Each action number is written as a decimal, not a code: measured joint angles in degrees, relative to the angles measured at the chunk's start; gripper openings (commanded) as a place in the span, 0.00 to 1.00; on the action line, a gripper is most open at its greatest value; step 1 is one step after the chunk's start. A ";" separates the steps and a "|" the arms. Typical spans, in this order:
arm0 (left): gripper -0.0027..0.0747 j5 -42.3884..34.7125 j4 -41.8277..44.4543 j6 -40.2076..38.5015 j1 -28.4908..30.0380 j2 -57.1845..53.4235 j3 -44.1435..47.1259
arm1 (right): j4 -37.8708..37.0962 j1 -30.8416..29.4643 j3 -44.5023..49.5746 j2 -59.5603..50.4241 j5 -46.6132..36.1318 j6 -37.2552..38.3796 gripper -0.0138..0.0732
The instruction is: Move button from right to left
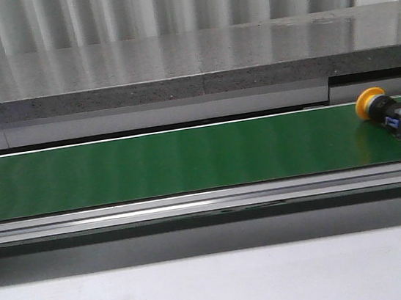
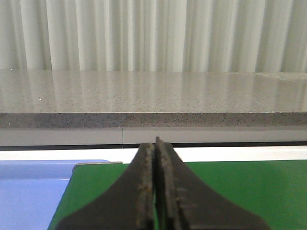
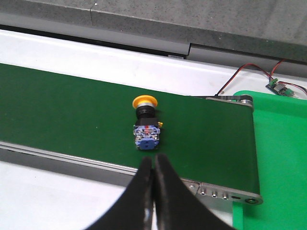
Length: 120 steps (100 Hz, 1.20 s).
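The button (image 1: 393, 113) lies on its side at the right end of the green conveyor belt (image 1: 158, 163), yellow cap toward the back, blue-and-clear block toward the front. In the right wrist view the button (image 3: 146, 123) lies just beyond my right gripper (image 3: 152, 159), which is shut and empty, above the belt's near edge. My left gripper (image 2: 155, 143) is shut and empty, over the left end of the belt (image 2: 249, 187). Neither gripper shows in the front view.
A grey stone ledge (image 1: 174, 64) runs behind the belt. A metal rail (image 1: 193, 206) borders the belt's front. A blue surface (image 2: 29, 191) lies beyond the belt's left end. A green pad (image 3: 278, 153) and a small wired board (image 3: 277, 87) lie past the right end.
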 measured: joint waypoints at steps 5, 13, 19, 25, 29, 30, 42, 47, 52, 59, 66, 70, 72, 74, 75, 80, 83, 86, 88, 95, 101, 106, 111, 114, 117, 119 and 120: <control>0.01 0.00 0.00 0.00 0.00 0.00 0.00 | 0.00 0.00 0.00 0.00 0.00 0.00 0.08; 0.01 -0.11 0.00 0.00 0.00 0.00 0.00 | 0.00 0.00 0.00 0.00 0.00 0.00 0.08; 0.01 -0.62 0.00 0.00 0.00 0.00 0.00 | 0.00 0.00 0.00 0.00 0.00 0.00 0.08; 0.01 -0.62 0.00 0.00 0.00 0.00 0.00 | 0.00 0.00 0.00 0.00 0.00 0.00 0.08; 0.01 -0.93 0.00 0.00 0.00 0.00 0.00 | 0.00 0.00 0.00 0.00 0.00 0.00 0.08; 0.01 -1.03 0.00 0.00 0.00 0.00 0.00 | 0.00 0.00 0.00 0.00 0.00 0.00 0.08; 0.01 -1.28 0.00 0.00 0.00 0.00 0.00 | 0.00 0.00 0.00 0.00 0.00 -0.09 0.08; 0.01 -1.28 0.00 0.00 0.00 0.00 0.00 | 0.00 0.00 0.00 0.00 0.00 -0.09 0.08; 0.01 -0.62 0.00 0.00 0.00 0.00 -0.18 | 0.00 0.00 0.00 0.00 0.00 -0.09 0.08; 0.01 1.08 0.00 0.00 0.00 0.00 -1.19 | 0.00 0.00 0.00 0.00 0.00 -0.09 0.08; 0.01 4.33 0.00 0.00 0.00 0.14 -3.62 | 0.00 0.00 0.00 0.00 0.00 -0.09 0.08; 0.01 6.22 0.00 0.00 0.00 0.88 -5.74 | 0.00 0.00 0.00 0.00 0.00 -0.09 0.08; 0.01 7.21 0.00 0.00 0.00 1.28 -6.90 | 0.00 0.00 0.00 0.00 0.00 -0.09 0.08; 0.01 8.22 0.00 0.00 0.00 1.97 -8.13 | 0.00 0.00 0.00 0.00 0.00 -0.09 0.08; 0.01 8.59 0.00 0.00 0.00 2.50 -8.55 | 0.00 0.00 0.00 0.00 0.00 -0.09 0.08; 0.01 11.24 0.00 0.00 0.00 4.69 -11.59 | 0.00 0.00 0.00 0.00 0.00 -0.09 0.08; 0.01 13.35 0.00 0.00 0.00 6.11 -13.87 | 0.00 0.00 0.00 0.00 0.00 -0.09 0.08; 0.01 15.15 0.00 0.00 0.00 7.65 -15.78 | 0.00 0.00 0.00 0.00 0.00 -0.09 0.08; 0.01 16.54 0.00 0.00 0.00 8.88 -17.23 | 0.00 0.00 0.00 0.00 0.00 -0.09 0.08; 0.01 21.47 0.00 0.00 0.00 13.26 -22.15 | 0.00 0.00 0.00 0.00 0.00 -0.09 0.08; 0.01 25.59 0.00 0.00 0.00 17.41 -26.10 | 0.00 0.00 0.00 0.00 0.00 -0.09 0.08; 0.01 29.32 0.00 0.00 0.00 20.66 -29.46 | 0.00 0.00 0.00 0.00 0.00 -0.09 0.08; 0.01 33.03 0.00 0.00 0.00 23.86 -33.08 | 0.00 0.00 0.00 0.00 0.00 -0.09 0.08; 0.01 35.59 0.00 0.00 0.00 26.06 -34.78 | 0.00 0.00 0.00 0.00 0.00 -0.09 0.08; 0.01 37.51 0.00 0.00 0.00 27.77 -36.39 | 0.00 0.00 0.00 0.00 0.00 -0.09 0.08; 0.01 38.47 0.00 0.00 0.00 28.61 -37.13 | 0.00 0.00 0.00 0.00 0.00 -0.09 0.08; 0.01 39.36 0.00 0.00 0.00 29.01 -37.86 | 0.00 0.00 0.00 0.00 0.00 -0.09 0.08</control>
